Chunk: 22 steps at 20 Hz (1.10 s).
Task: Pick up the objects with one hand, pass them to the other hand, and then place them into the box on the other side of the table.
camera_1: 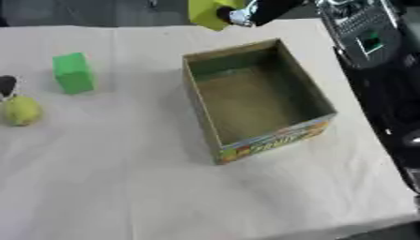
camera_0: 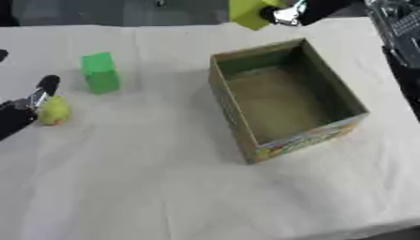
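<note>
An open cardboard box [camera_0: 353,101] stands right of centre on the cloth-covered table, with nothing visible inside it. Above its far edge, at the top of the view, my right hand [camera_0: 291,13] is shut on a yellow-green block [camera_0: 246,13]. A green block [camera_0: 100,71] stands upright at the left. Near it lies a yellow-green pear-like fruit [camera_0: 54,112]. My left hand [camera_0: 29,105] comes in from the left edge, its fingers by the fruit's far side; whether they curl round it does not show.
A beige cloth [camera_0: 164,187] covers the table. My right arm reaches in along the right edge, over the table. The floor shows past the far edge.
</note>
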{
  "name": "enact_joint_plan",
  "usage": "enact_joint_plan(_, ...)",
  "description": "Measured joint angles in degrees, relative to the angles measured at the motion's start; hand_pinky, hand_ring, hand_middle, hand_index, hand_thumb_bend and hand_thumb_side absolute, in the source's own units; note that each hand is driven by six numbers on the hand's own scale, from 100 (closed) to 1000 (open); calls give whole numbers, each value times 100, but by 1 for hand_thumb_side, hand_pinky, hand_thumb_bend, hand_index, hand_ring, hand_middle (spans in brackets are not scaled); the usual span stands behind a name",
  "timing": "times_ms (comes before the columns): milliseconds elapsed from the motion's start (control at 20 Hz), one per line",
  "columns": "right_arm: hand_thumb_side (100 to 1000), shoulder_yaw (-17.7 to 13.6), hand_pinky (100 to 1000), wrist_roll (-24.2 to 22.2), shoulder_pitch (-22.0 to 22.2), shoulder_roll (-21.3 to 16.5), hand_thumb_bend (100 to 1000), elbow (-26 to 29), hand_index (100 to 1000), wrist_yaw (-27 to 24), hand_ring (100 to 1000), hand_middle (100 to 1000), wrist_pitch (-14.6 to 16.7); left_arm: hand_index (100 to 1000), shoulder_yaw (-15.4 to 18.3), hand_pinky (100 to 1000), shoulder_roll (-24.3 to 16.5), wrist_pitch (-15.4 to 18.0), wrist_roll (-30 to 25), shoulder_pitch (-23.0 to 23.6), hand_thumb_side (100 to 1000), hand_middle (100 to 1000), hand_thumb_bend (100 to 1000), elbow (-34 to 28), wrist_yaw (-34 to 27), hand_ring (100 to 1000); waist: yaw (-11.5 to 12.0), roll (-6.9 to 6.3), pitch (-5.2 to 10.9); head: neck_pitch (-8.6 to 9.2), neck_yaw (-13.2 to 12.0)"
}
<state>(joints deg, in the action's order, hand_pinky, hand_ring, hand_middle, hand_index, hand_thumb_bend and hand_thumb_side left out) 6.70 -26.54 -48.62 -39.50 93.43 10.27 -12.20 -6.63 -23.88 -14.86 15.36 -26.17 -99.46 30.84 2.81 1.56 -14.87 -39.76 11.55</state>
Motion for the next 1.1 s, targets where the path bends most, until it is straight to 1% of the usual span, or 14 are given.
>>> enact_joint_plan(450,111,7,825,-75,483,-432,284,-74,626,-5,655,556,182,783,211,799,-300,-117,272,16,632,694,568,-163,-226,765,10,0,0,5,22)
enact_joint_plan(650,119,35,826,-95,714,-589,288,-81,627,-5,657,558,252,784,270,799,-382,-153,363,16,633,694,564,-215,-287,765,13,0,0,10,75)
enact_joint_plan(900,135,78,824,-134,941,-690,293,-81,631,-5,660,563,325,785,330,798,-405,-183,448,16,642,693,552,-223,-324,764,12,-30,0,16,132)
enact_joint_plan(1100,149,174,823,-222,1016,-717,305,-108,638,16,666,571,394,785,363,798,-417,-194,502,16,645,693,543,-238,-358,765,12,-41,0,54,148)
